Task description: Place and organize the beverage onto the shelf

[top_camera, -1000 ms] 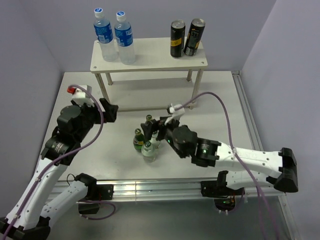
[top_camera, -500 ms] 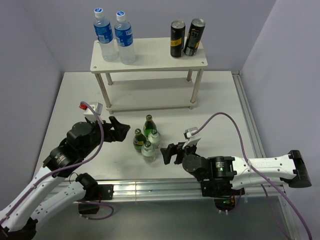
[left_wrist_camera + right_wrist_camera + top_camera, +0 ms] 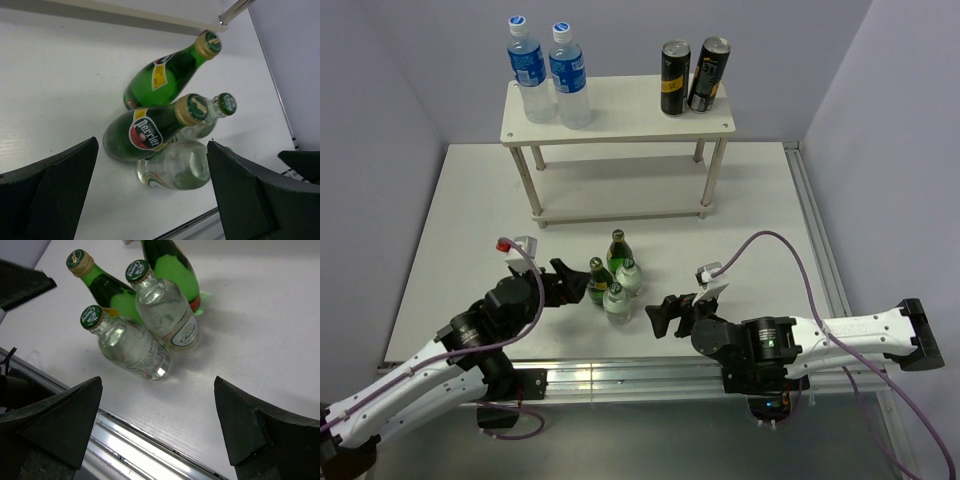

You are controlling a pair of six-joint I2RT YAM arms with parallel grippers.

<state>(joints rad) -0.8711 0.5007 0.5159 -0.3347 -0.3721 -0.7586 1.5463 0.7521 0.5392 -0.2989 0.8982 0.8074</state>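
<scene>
Top external alone shows two cans [image 3: 675,78] on the shelf [image 3: 620,108].

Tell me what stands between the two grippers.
Four glass bottles, two green and two clear, stand clustered between the left gripper and right gripper; the top view shows it.

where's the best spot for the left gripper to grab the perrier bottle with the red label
The slim neck under the gold cap of the Perrier bottle, I'd say, with the left gripper coming from the open side it faces. The bottle stands upright, but two clear bottles crowd its far side and the other green bottle stands close beside, leaving little finger room around the body.
</scene>
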